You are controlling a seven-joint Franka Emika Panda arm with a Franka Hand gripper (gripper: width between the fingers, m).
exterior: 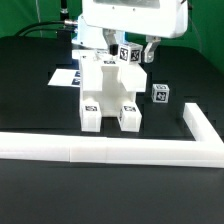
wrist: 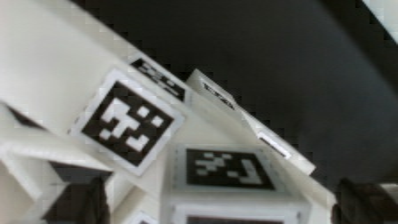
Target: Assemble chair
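The partly built white chair (exterior: 105, 95) stands upright in the middle of the black table. A white tagged chair part (exterior: 129, 54) sits at its top, on the exterior view's right side. My gripper (exterior: 129, 48) hangs over that part with a finger on each side, open, with a gap on both sides. In the wrist view the tagged part (wrist: 222, 168) fills the space between my dark fingertips (wrist: 80, 197), which stand apart from it; my gripper (wrist: 222, 205) holds nothing. A larger tagged slab (wrist: 128, 118) of the chair lies beside it. A loose tagged cube (exterior: 160, 94) rests on the table.
The marker board (exterior: 63, 77) lies flat behind the chair on the exterior view's left. The long white L-shaped rail (exterior: 110, 150) runs along the front and turns back at the exterior view's right (exterior: 200, 125).
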